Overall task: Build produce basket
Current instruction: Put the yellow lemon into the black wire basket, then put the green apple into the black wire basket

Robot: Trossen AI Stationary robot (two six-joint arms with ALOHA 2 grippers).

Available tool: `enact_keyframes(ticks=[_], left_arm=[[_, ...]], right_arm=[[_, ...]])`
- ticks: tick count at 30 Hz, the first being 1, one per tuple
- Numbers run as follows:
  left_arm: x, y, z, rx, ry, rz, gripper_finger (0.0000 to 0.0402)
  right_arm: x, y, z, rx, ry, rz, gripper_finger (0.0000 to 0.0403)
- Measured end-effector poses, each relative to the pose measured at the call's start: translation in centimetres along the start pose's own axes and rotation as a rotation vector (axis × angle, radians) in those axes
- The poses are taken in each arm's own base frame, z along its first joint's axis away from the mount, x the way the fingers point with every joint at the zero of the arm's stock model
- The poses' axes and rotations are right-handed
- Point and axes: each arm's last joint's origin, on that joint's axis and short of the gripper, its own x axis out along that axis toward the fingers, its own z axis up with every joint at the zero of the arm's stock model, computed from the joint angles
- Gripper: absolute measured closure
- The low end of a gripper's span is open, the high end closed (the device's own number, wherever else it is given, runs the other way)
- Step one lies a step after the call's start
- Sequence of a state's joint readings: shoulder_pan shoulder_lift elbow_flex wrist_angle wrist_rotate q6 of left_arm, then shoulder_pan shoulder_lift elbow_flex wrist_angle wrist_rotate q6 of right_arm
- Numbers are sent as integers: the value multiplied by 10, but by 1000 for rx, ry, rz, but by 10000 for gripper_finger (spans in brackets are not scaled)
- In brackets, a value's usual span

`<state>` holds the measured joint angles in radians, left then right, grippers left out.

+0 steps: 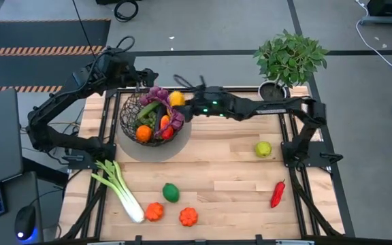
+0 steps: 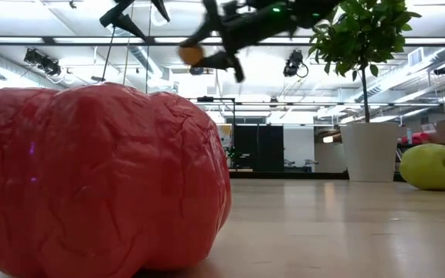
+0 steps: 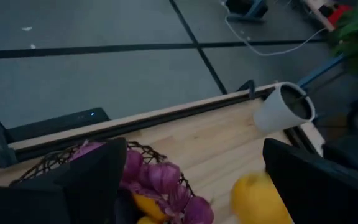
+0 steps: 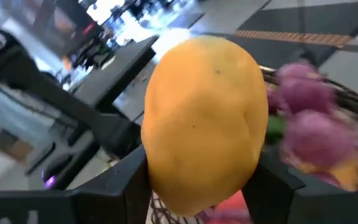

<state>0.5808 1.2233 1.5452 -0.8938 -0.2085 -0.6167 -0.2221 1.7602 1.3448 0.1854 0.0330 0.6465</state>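
The dark wire basket [image 1: 133,117] stands at the table's far left, holding purple grapes [image 1: 160,95], an orange fruit [image 1: 143,133] and other produce. My right gripper [image 1: 181,102] is shut on a yellow lemon [image 1: 175,98] above the basket's far right rim; the lemon also shows in the low view [image 2: 191,54]. My left gripper [image 1: 143,80] is open and empty above the basket's far rim [image 3: 148,149], its fingers [image 3: 98,180] wide apart. My right gripper pinches the lemon's lower part [image 4: 197,186] between its two fingers [image 4: 132,180], one on each side. The fingers come about level from the table's right side. The lemon is lifted clear, above the basket and the grapes [image 4: 309,112].
On the table lie a leek [image 1: 118,187], a green lime [image 1: 171,192], two orange-red fruit [image 1: 154,211] [image 1: 188,216], a yellow-green fruit [image 1: 263,148] and a red chilli [image 1: 278,194]. A potted plant [image 1: 288,61] stands at the far right corner. A red fruit [image 2: 99,177] fills the low view's near left.
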Motion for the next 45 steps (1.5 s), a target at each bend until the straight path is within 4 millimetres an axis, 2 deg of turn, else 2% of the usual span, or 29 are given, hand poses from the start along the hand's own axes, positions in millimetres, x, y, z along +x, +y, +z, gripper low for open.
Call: enact_keyframes(ticks=[3,6,11,16,20,24,28,33,36,40,45], left_arm=[[-8,2,1,-4,-15,-10,17],[-15,3,1,-8,-30,-21,17],[-24,5,1,-9,-42,-33,17],[-33,4,-1,44,-31,-72,17],[-38,5,-3,82,-34,-82,17],[-42,7,-4,132,-27,-85,17],[-43,9,-8,207,24,-94,17],[-43,10,-10,223,44,-91,17],[-43,10,-10,245,44,-94,17],[-43,9,-10,257,56,-107,17],[-43,9,-11,261,69,-125,17]], right_arm=[[23,8,3,-53,65,-6,192],[44,7,1,-88,128,-49,188],[70,4,-4,-93,184,-62,155],[87,-1,-11,-76,218,-75,105],[89,-3,-11,-64,236,-97,72],[74,-12,-5,-57,314,-233,54],[42,-20,10,-21,410,-413,54],[3,-25,10,43,558,-682,55],[-16,-20,0,82,616,-759,55],[-35,-14,-30,144,690,-837,56],[-70,-12,-57,286,678,-933,56]])
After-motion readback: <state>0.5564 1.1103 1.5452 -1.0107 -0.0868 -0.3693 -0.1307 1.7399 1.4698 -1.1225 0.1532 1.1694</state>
